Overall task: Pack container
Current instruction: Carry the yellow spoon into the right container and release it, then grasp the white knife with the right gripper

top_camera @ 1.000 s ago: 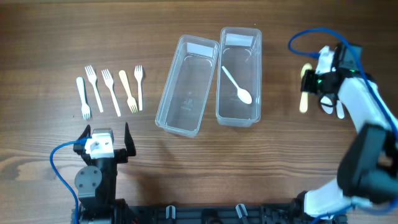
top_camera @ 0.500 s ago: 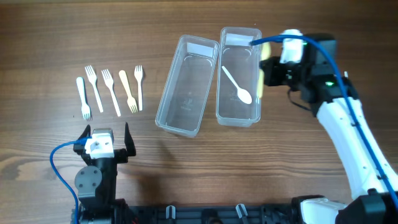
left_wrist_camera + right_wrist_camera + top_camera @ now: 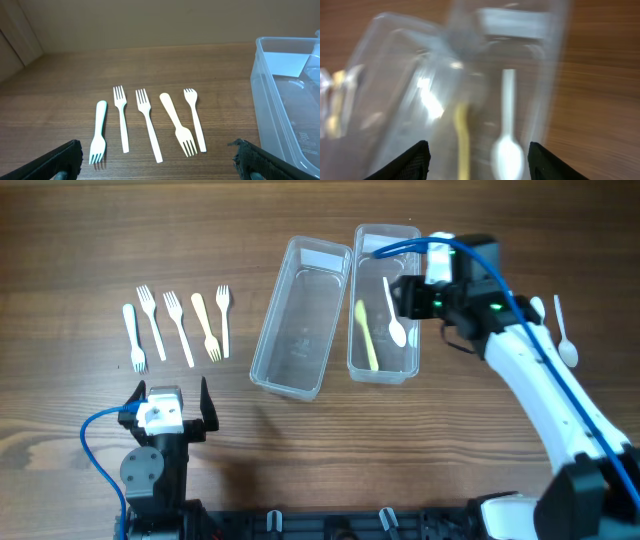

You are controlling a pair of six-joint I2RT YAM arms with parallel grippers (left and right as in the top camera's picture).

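Container (image 3: 385, 375) with yellow spoon (image 3: 366, 335) lies under the right claw (image 3: 480, 162), part open, empty.

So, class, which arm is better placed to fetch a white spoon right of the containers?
Right: the right gripper hangs over the right container, near the spoon; the left gripper sits by the forks.

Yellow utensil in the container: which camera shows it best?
Overhead: the yellow utensil lies whole and sharp inside the right container, beside the white spoon. Right wrist shows it blurred, its lower end cut off. Left wrist misses it.
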